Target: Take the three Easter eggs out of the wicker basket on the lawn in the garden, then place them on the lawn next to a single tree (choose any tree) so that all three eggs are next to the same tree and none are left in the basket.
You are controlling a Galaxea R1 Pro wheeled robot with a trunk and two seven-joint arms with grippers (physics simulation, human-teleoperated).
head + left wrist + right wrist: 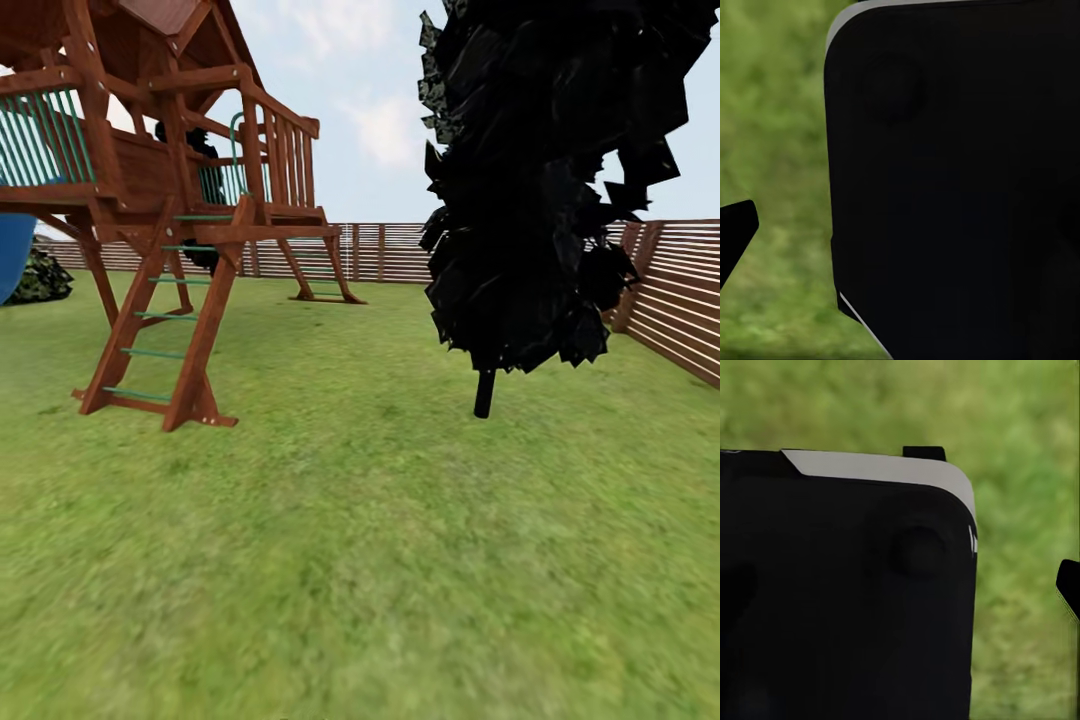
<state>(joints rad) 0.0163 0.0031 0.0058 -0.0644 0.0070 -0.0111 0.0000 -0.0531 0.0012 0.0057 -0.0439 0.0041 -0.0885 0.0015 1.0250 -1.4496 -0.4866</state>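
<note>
Basket and eggs unseen; the robot should scan the lawn (360, 560), skirting the black tree (540, 190); pincer states cannot be told.

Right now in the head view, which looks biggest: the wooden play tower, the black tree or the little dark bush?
1. Wooden play tower, cut off by the frame.
2. Black tree, close behind it and also cut off, so unsure.
3. Dark bush, far away.

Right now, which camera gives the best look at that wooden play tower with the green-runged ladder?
The head view: the reddish-brown wooden play tower stands at the left on the green lawn, ladder and railings plain. Both wrist views show blurred grass behind a dark robot part, nothing of the tower.
</note>
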